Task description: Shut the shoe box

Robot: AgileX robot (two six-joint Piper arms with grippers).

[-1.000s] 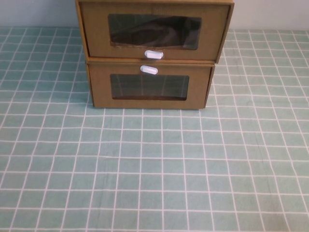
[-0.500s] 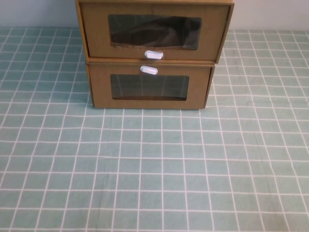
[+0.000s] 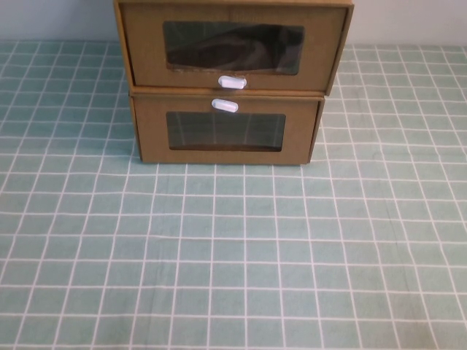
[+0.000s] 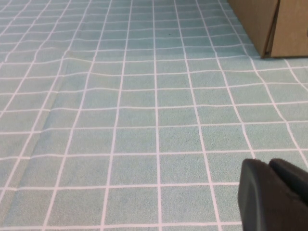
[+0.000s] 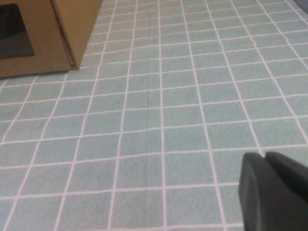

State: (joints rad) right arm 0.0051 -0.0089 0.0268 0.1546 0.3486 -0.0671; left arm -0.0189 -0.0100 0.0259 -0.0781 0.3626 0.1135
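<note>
Evidently the brown cardboard windowed shoe box (image 3: 232,47) is sitting centrally ahead, wide front facing both arms, the left gripper (image 4: 276,195) and right gripper (image 5: 276,190) (each pinched narrow) hovering equally distant.

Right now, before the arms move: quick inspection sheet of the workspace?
Surface: table under a green cloth with a white grid; a few soft creases.
Job's things: shoe box, cardboard, dark window, white pull tab below the window. Its front juts out past the box beneath, so it seems not fully pushed in.
Clutter: lower box under it, tab above its window.
Grippers: left gripper low over the cloth, off the boxes' left corner, holding nothing. Right gripper low over the cloth, off the boxes' right corner, holding nothing. Neither shows in the high view.
Cables: nothing seen.
Surroundings: plain pale wall behind the boxes.
</note>
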